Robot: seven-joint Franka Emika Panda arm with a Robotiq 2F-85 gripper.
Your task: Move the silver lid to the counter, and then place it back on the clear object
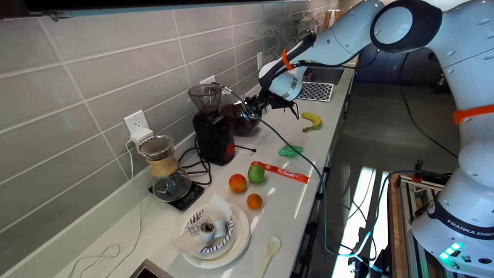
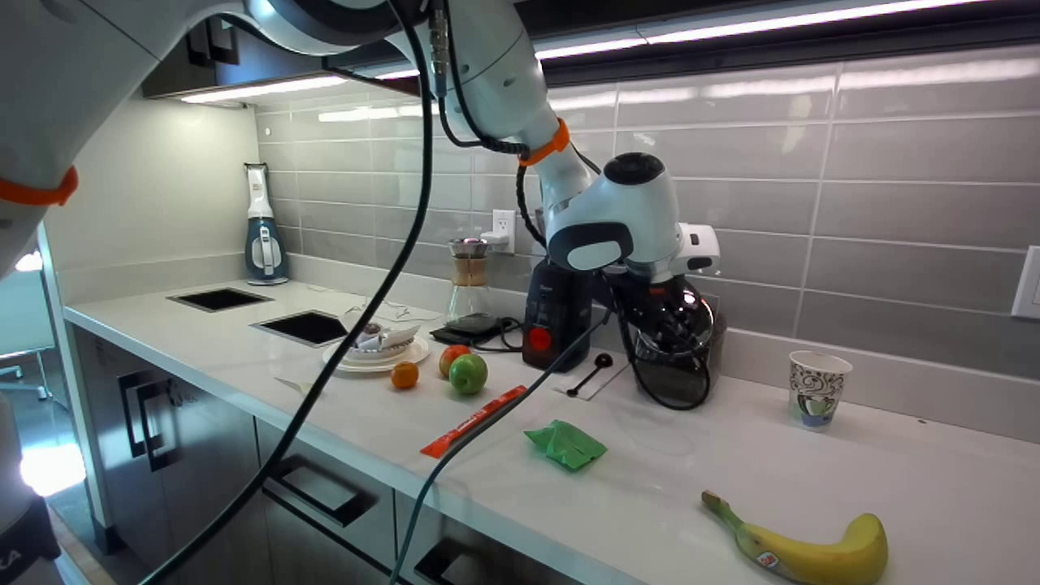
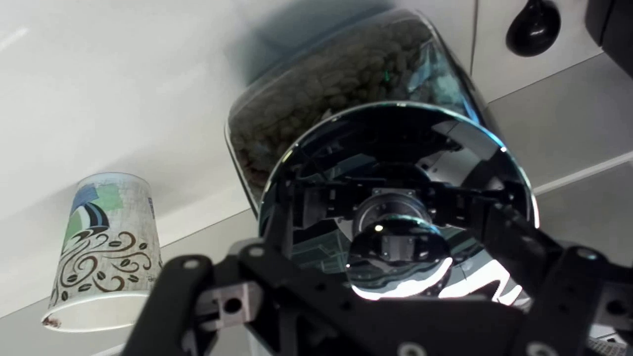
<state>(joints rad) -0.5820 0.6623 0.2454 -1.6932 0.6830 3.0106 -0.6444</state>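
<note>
Rnd mirror-shiny lid (image 3: 395,170) over clear jar (image 3: 437,79) w/ pebbly beans (image 3: 321,94). Smooth knob (image 3: 395,272) pts twd gripper (image 3: 385,217), jaws wide apart.

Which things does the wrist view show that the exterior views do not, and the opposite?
Only the wrist view clearly shows separate beans in the jar and the knob on the lid. Only the exterior views show the banana, green apple and orange. All share jar, lid, scoop and tool; the cup appears in the wrist view and in an exterior view.
</note>
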